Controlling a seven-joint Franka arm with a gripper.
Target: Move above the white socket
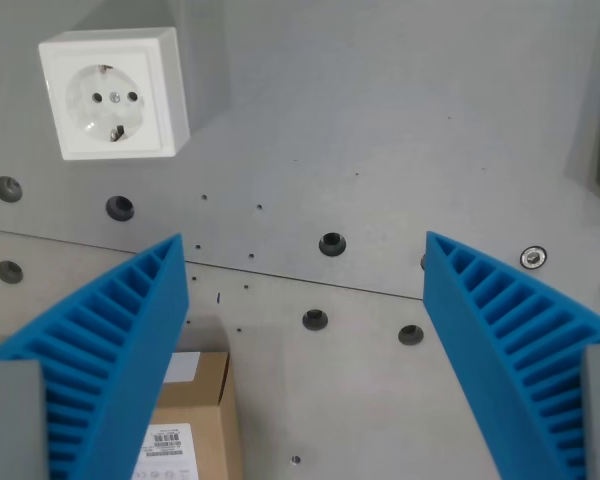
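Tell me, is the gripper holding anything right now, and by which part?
Nothing is held. The gripper is open, with only bare table between its blue fingers.

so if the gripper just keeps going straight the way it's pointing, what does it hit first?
Most likely the bare grey table. The gripper has its blue jaws wide open with nothing between them. The white socket sits off at the wrist view's upper left, the cardboard box lower left; depth unclear.

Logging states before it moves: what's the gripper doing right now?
Gripper: open, blue fingers spread wide, holding nothing.
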